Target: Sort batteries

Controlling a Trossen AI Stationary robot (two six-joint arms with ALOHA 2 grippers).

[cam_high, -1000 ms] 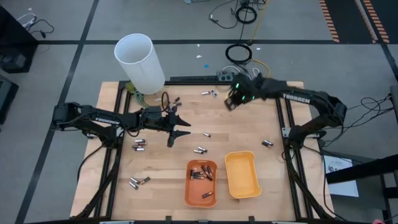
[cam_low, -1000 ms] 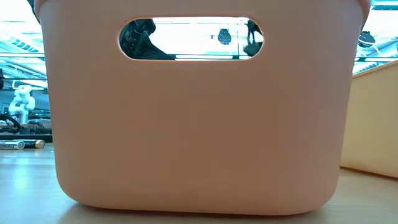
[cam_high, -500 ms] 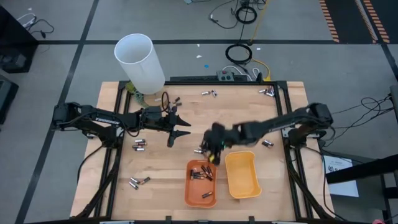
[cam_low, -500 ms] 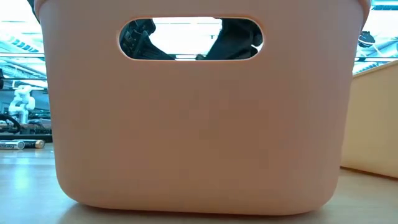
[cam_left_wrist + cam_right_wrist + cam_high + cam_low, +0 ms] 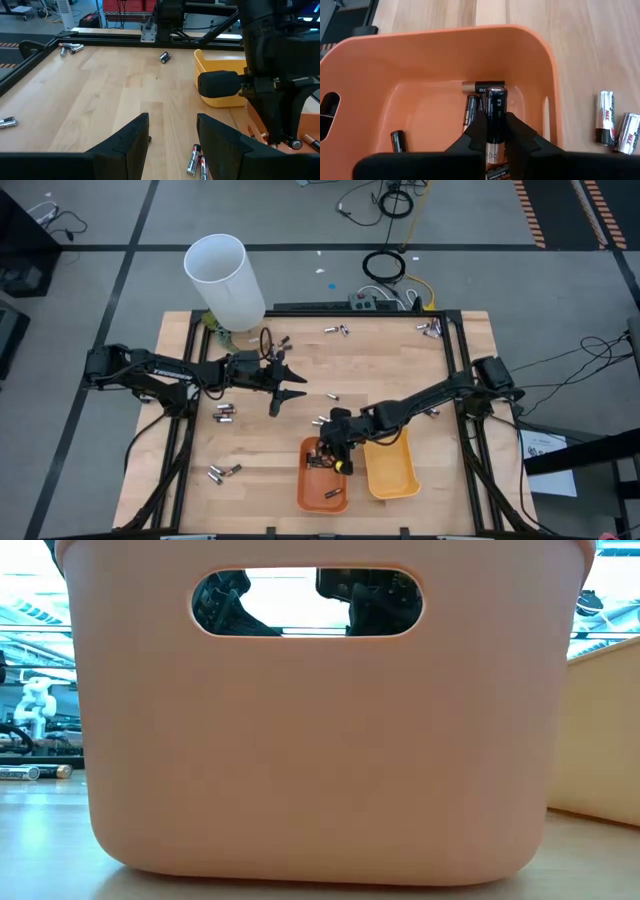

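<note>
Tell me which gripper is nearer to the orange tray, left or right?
Right. The right gripper hangs directly over the orange tray, its fingers shut on a dark battery. The left gripper waits open, farther back over bare table.

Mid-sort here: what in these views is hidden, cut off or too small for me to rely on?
- Low view: the orange tray fills the frame and hides the table; only bits of arm show through its handle slot.
- High view: the right gripper covers part of the orange tray's contents, so no count; the scattered batteries are too small to tell types.
- Right wrist view: the fingers cover part of the held battery's sides.
- Left wrist view: the right arm hides most of the yellow tray; the left gripper waits open.
</note>
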